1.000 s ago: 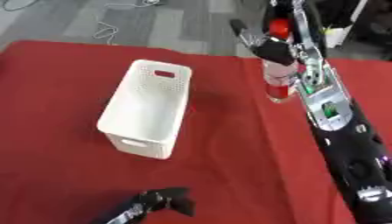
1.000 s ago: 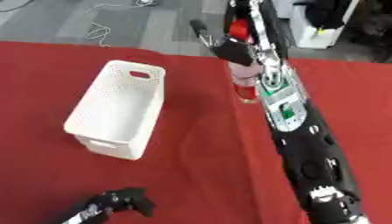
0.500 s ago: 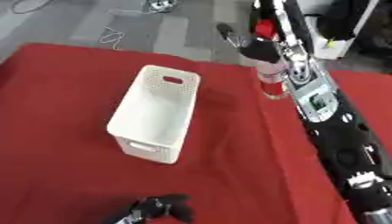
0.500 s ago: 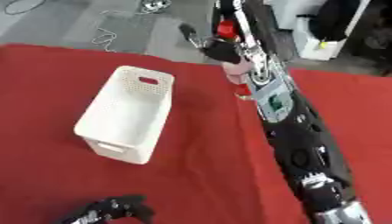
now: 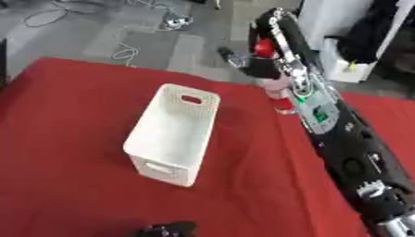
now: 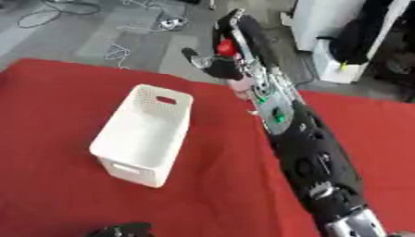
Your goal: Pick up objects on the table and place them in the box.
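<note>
The right robot hand (image 5: 258,66) is curled round a pale bottle with a red cap (image 5: 276,86) beyond the white box (image 5: 172,133) on the red counter (image 5: 65,120); the left robot hand's (image 5: 168,229) fingers cannot be made out.

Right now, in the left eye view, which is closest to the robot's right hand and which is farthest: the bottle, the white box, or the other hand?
1. The bottle: right at the right hand, by the table's far edge.
2. The white box: in the middle of the red table, to the hand's left.
3. The left hand: at the bottom edge, farthest.
</note>
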